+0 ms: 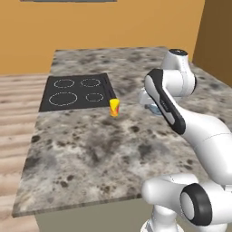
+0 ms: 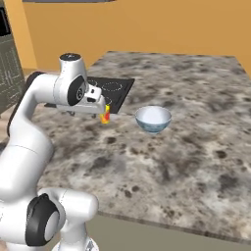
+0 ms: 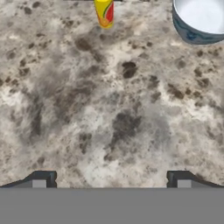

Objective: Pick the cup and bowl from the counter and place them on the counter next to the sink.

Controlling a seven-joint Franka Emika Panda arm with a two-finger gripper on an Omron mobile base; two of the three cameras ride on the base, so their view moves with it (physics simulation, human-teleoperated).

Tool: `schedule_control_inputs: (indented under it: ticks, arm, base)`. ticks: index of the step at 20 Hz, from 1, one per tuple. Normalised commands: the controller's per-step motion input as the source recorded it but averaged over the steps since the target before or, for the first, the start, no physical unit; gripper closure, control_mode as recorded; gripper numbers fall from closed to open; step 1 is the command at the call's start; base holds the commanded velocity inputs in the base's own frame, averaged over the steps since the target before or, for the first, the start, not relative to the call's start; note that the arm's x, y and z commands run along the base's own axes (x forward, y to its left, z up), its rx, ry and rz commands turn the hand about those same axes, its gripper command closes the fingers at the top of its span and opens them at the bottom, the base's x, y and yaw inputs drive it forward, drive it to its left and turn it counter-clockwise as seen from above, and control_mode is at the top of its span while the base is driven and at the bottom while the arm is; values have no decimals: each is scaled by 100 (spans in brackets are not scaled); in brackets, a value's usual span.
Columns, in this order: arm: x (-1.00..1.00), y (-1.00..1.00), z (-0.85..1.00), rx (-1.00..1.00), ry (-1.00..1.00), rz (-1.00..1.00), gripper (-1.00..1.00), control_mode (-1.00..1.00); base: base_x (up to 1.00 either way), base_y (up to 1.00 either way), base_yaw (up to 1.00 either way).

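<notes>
Yellow cup (image 3: 104, 12) and white bowl (image 3: 200, 19) on counter (image 3: 113, 109) ahead of wide-open, empty end effector (image 3: 111, 178)

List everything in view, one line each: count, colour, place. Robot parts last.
cup: one, yellow with a red-orange mark, upright on the counter just off the stovetop's near right corner.
bowl: one, white inside and pale blue outside, on the counter to the right of the cup, apart from it.
stovetop: one, black with four white rings, set into the counter's far left.
counter: one, grey-brown speckled.
wall: orange, behind the counter.
gripper: one, dark-tipped jaws wide open and holding nothing, over bare counter short of cup and bowl.
</notes>
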Motion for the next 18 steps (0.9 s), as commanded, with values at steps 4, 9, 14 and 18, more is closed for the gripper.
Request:
schedule_control_inputs:
  ticks: [4,9,14,18]
  arm:
    - [0,0,0,0,0,0,-100,100]
    - [0,0,0,0,0,0,-100,100]
    - [0,0,0,0,0,0,-100,100]
    - [0,0,0,0,0,0,-100,100]
  base:
    - [100,-58,-27]
    - [91,-52,-28]
    - [85,-44,-32]
    - [2,0,0]
